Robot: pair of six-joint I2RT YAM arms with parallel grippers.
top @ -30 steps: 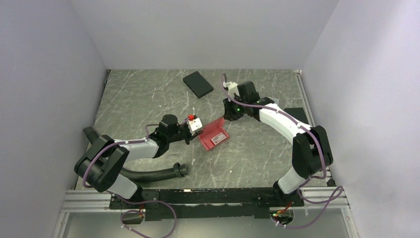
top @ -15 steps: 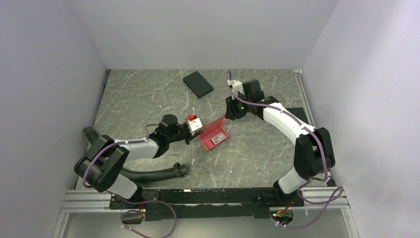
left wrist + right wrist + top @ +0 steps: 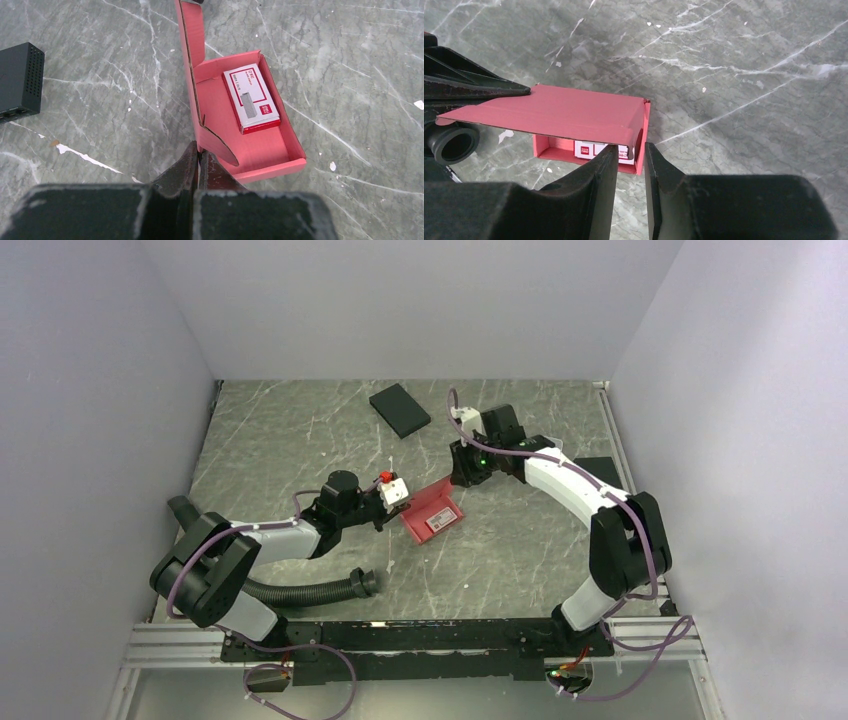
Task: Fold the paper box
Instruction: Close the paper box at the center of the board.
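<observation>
The pinkish-red paper box (image 3: 432, 512) lies open mid-table, its lid raised at the back side. In the left wrist view the box (image 3: 260, 150) holds a tiny red-and-white carton (image 3: 251, 101), and the lid (image 3: 192, 35) stands upright. My left gripper (image 3: 198, 152) is shut on the box's near left corner; it also shows in the top view (image 3: 398, 518). My right gripper (image 3: 462, 475) is at the box's far right corner. In the right wrist view its jaws (image 3: 630, 150) stand slightly apart, straddling the box's side wall (image 3: 644, 135) below the lid (image 3: 569, 112).
A black flat box (image 3: 400, 410) lies at the back. A black object (image 3: 597, 470) sits by the right wall. A black corrugated hose (image 3: 310, 590) lies near the left arm. A black perforated device (image 3: 20, 82) shows left in the left wrist view.
My right gripper drew back and right a little from the box, then came back to its corner. The left gripper and the box have not moved.
</observation>
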